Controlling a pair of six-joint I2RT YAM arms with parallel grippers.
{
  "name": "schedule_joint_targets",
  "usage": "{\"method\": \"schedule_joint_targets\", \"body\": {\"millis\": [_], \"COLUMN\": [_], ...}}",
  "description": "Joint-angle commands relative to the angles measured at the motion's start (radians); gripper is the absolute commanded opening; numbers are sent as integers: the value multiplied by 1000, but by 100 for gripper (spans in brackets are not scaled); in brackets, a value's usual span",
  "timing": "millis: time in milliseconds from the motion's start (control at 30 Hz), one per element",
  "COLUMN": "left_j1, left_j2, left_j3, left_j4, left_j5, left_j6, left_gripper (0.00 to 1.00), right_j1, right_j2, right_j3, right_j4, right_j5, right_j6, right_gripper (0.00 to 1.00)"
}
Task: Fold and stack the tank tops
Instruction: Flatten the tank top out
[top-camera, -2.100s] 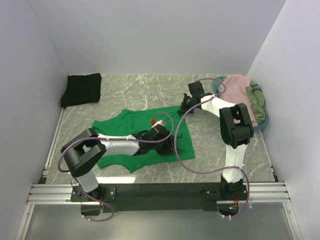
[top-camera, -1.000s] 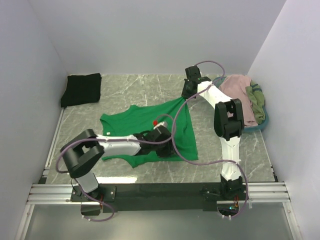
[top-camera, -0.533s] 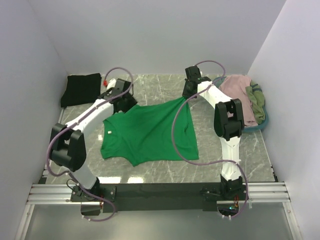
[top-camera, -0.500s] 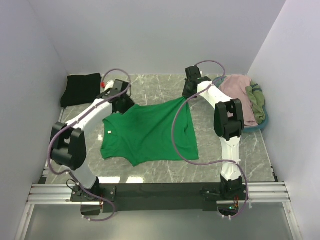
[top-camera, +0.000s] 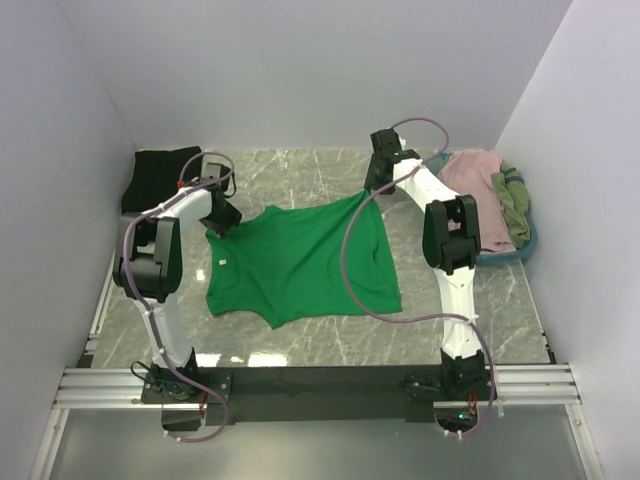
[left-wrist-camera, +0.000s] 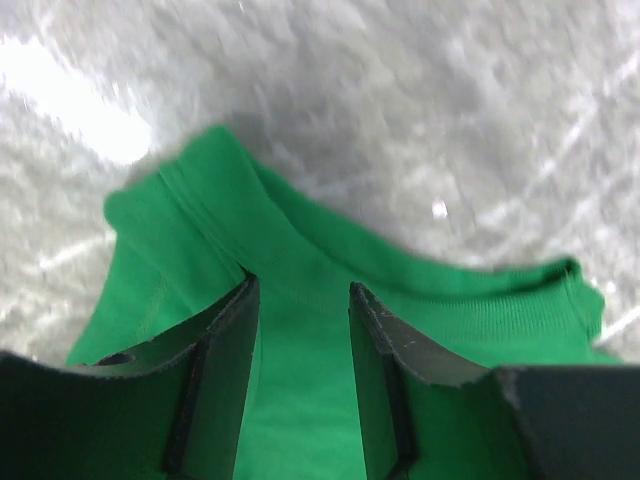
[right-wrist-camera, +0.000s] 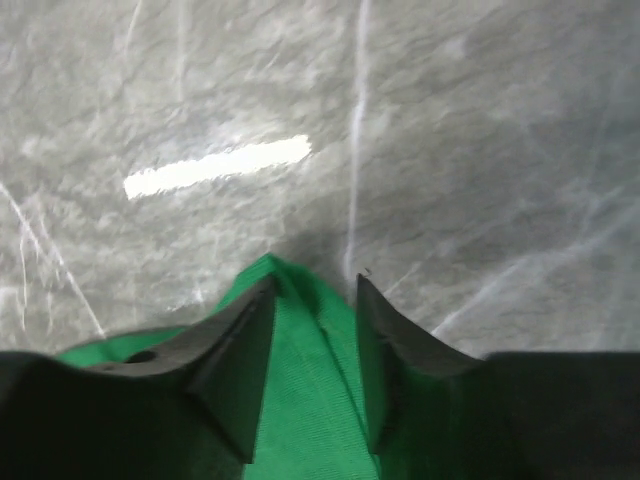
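Grippers part open at both far corners of green tank top (top-camera: 300, 265).

Your left gripper (top-camera: 222, 216) no longer reaches across the middle of the green tank top (top-camera: 300, 265) — it now sits at the top's far-left shoulder strap, its arm doubled back on the left. Your right gripper (top-camera: 376, 186) stands further back than two seconds ago, with the top's far-right corner drawn along. The cloth, bunched then, now lies spread nearly flat — its near-right corner is further right.
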Motion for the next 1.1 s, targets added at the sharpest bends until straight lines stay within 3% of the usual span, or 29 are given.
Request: {"method": "schedule_joint_targets", "body": {"millis": [0,100,367,500,933,1000,1067], "left_j1": [25,34,45,46,65,68,72], "left_j2": [27,52,110,128,116,113,112], "left_j3": [53,65,87,97,88,87,84], "left_j4": [6,12,21,15,20,20,20], "left_j5": [23,35,50,53,63,61,61], "left_j6": [22,30,34,33,33,36,37], "left_gripper": [47,47,47,47,47,46,46], "right_j1": [-21,-21,-10,54,163,168,175], "right_j2": [-64,-197,-594,-713,-624,-618,-610], "right_j3": [14,-118,-664,-878,-969,-970,-970], "right_j4": [10,52,191,243,326,332,326], "right_j5": [58,65,-23,-54,-45,-39,-21], "right_j6": [-4,-4,27,34,50,54,54], "right_gripper": [47,50,48,47,43,41,32]}}
